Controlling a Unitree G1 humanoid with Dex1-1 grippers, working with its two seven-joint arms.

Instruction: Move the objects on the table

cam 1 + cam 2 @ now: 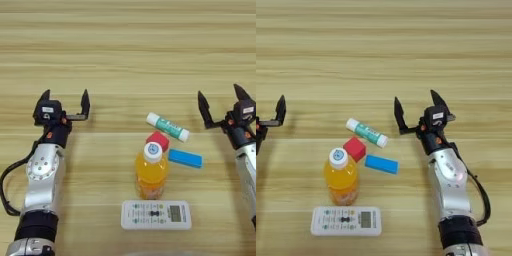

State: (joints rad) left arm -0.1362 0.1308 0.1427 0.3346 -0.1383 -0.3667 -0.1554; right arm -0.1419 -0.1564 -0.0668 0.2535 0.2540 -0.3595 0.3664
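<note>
Lying nearest the bottom edge, just right of centre in the left eye view, the white remote [156, 215] rests flat with its long side across the frame. Just above it the orange juice bottle [151, 171] stands upright, its white cap hiding part of the red cube [158, 139] directly behind it. The flat blue block [185, 158] lies just right of the bottle, apart from it, and the green-white tube [167, 126] lies slanted above the cube and block, near both. All sit on the table [128, 45], whose bare planks fill the upper half of the frame. At mid-left the left gripper [66, 101] hovers with fingers spread wide, holding nothing, well apart from the cluster. At mid-right the right gripper [416, 107] is likewise spread and empty, near the tube's right end.
</note>
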